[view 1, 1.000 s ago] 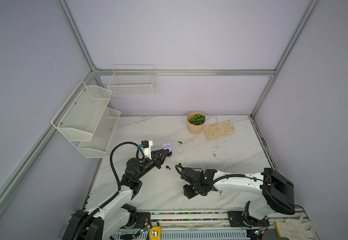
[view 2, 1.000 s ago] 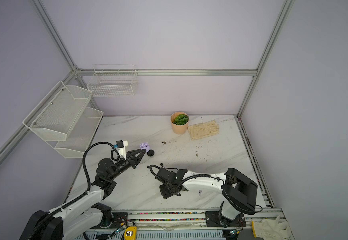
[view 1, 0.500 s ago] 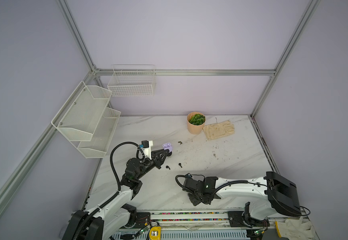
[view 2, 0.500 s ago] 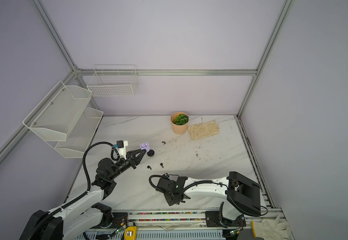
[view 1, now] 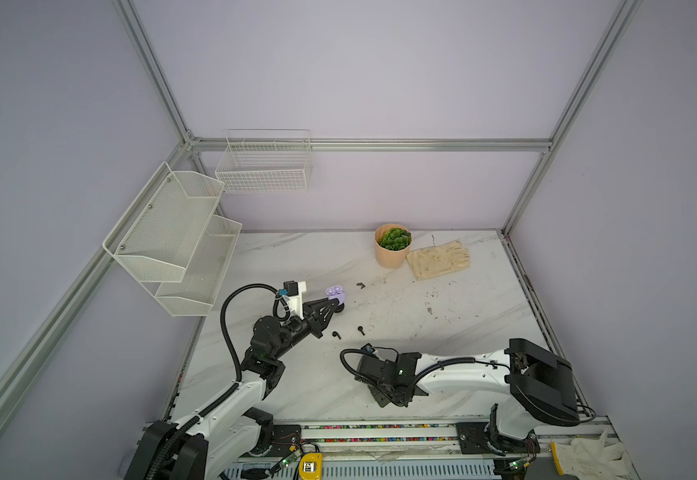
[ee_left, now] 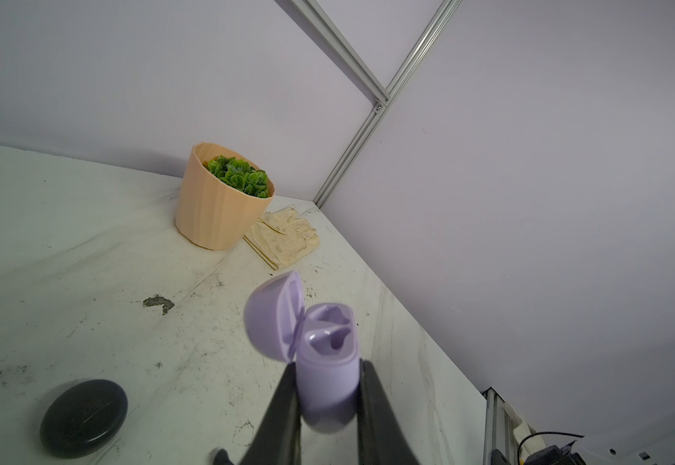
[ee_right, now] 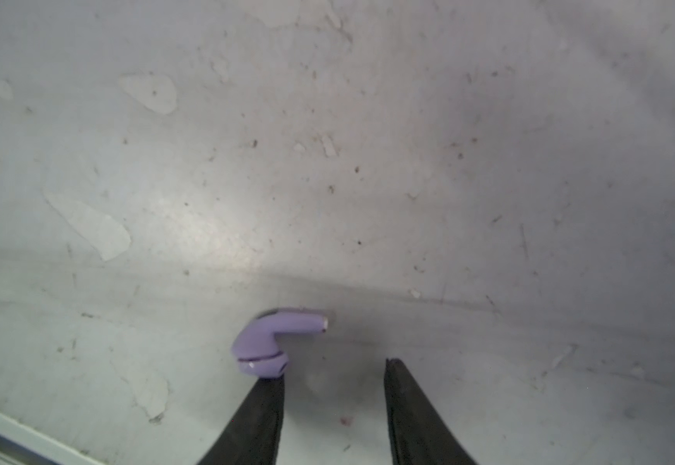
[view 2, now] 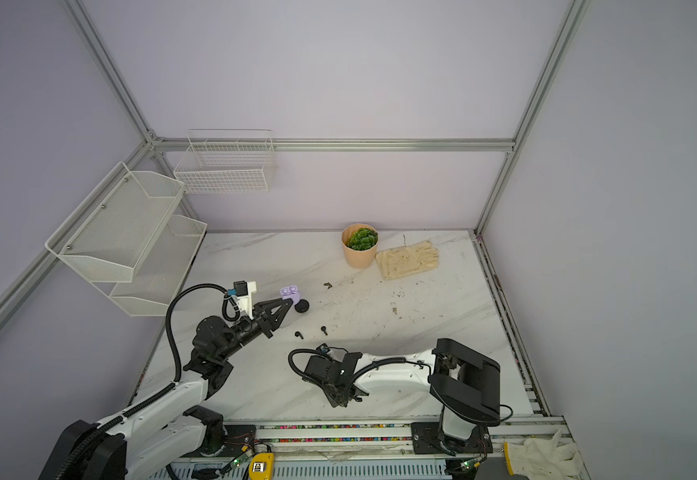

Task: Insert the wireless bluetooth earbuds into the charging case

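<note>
"Well, what's nearest you?"

"My right end effector [ee_right: 329, 369], low over the bench [ee_right: 368, 161] at the bottom centre of both top views. Its jaws stand apart. The lilac earbud [ee_right: 265, 346] lies flat, touching the end of one finger, not between the two."

"So you're on the pickup?"

"I'd say so. Next I need to shift sideways until the bud sits between the jaws, then close gently. It's tiny and could skid."

"And further up the frame?"

"Two black earbuds [view 1: 335, 334] lie loose mid-bench. Beyond them my left end effector [ee_left: 327, 362] is clamped on the lilac charging case [ee_left: 327, 342], lid open. Its wells look empty to me. A black case [ee_left: 83, 418] sits shut nearby. Far back, the pot [view 1: 390, 253] and glove [view 1: 440, 259] are well apart from all this."

"After the grab?"

"Carry the bud up-frame to the case and line its stem up with a well."
</note>
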Motion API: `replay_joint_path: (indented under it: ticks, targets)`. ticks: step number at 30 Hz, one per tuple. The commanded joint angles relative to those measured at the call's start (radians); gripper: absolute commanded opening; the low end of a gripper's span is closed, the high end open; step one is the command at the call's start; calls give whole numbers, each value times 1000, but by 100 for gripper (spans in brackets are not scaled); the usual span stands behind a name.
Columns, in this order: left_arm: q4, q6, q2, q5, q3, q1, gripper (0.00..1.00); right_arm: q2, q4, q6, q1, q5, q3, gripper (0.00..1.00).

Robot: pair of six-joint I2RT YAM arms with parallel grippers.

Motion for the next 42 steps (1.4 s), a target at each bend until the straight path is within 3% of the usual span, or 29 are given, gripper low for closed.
replay_joint_path:
  ticks: [1,12,19,32,42]
  targets:
    - [45,4,-18,8,7,-4,0,54,12,-45,1,47,31,46]
    - [36,9,-31,7,3,-4,0,129,79,-116,-29,26,100,46]
    - [36,7,-32,4,3,-3,0,146,101,-129,-79,-18,100,36]
    - [38,9,-4,8,12,-4,0,106,77,-43,-93,-155,92,34]
    - [47,4,5,28,11,-5,0,78,40,-14,-93,-152,136,34]
